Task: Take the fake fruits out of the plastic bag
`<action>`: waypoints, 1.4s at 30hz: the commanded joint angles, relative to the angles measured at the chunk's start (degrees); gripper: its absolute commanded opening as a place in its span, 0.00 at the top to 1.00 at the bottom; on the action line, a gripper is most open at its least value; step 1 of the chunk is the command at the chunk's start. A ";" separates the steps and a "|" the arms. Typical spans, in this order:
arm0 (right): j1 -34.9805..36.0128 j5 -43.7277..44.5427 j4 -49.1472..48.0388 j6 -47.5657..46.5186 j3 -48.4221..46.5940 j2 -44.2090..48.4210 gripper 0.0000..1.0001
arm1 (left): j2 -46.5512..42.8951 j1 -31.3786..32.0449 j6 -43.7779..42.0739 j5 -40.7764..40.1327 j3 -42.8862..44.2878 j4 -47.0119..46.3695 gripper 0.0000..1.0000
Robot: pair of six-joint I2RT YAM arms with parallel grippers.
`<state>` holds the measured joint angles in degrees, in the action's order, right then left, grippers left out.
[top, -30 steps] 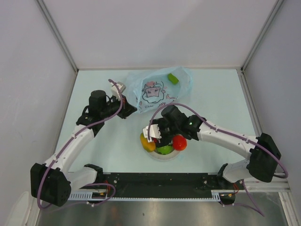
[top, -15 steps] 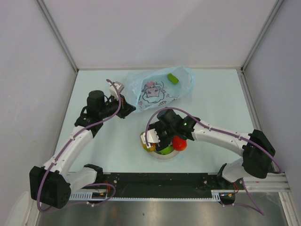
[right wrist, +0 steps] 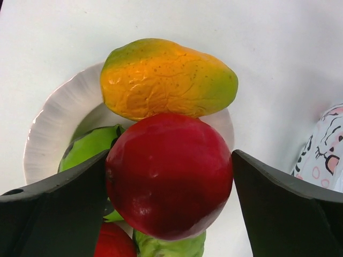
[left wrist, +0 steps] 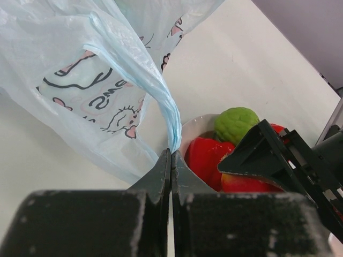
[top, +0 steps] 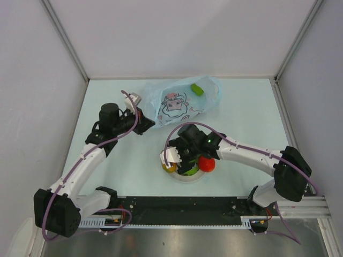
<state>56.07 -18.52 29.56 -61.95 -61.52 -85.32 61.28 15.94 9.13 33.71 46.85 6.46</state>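
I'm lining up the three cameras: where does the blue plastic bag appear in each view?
Top view: blue plastic bag at upper centre, beyond the white plate.
Left wrist: bag fills the upper left, its handle pinched in the left tool.
Right wrist: only a printed corner at the right edge.
Shared landmark: the white plate, visible in all three.
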 commanded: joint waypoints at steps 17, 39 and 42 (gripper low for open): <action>-0.96 -1.34 1.11 1.13 -3.26 -1.78 0.09 | -1.25 -0.48 0.98 1.71 -0.62 -2.86 1.00; -0.88 -1.16 2.52 2.89 -3.43 -0.47 0.12 | -1.25 -0.56 1.51 1.88 0.00 -2.94 1.00; -0.88 -1.16 2.52 2.89 -3.43 0.41 0.17 | -1.42 -0.56 1.42 1.97 0.08 -2.68 1.00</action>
<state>55.05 -19.03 31.57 -59.55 -62.72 -86.78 61.28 15.92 10.09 34.68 45.76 5.19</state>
